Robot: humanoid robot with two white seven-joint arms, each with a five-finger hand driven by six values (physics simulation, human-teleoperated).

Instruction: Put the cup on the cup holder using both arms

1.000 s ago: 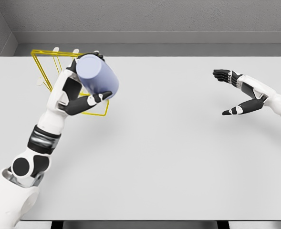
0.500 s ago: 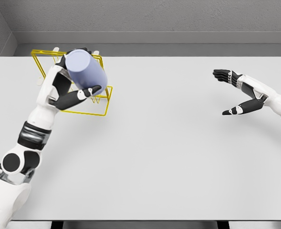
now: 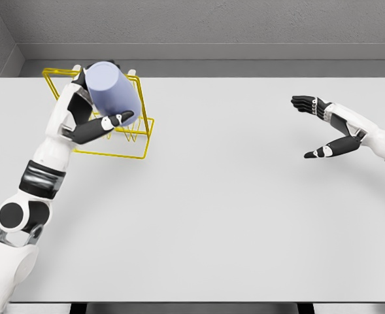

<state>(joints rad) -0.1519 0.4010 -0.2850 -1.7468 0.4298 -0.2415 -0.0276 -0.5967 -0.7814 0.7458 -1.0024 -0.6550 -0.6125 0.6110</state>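
Note:
A pale blue cup [image 3: 112,93] is held tilted, its flat base facing me, over the yellow wire cup holder [image 3: 138,140] at the table's back left. My left hand [image 3: 91,108] is shut on the cup, thumb across its lower side and fingers behind it. The cup overlaps the holder's upright wires, and I cannot tell whether they touch. Far to the right, my right hand [image 3: 323,127] hovers above the table with fingers spread, holding nothing.
The white table [image 3: 218,196] spans the view. A grey wall runs behind its far edge. The holder stands close to the back left corner.
My left arm has carried the cup to the left and farther back, still over the holder's wires. The right hand has stayed still.

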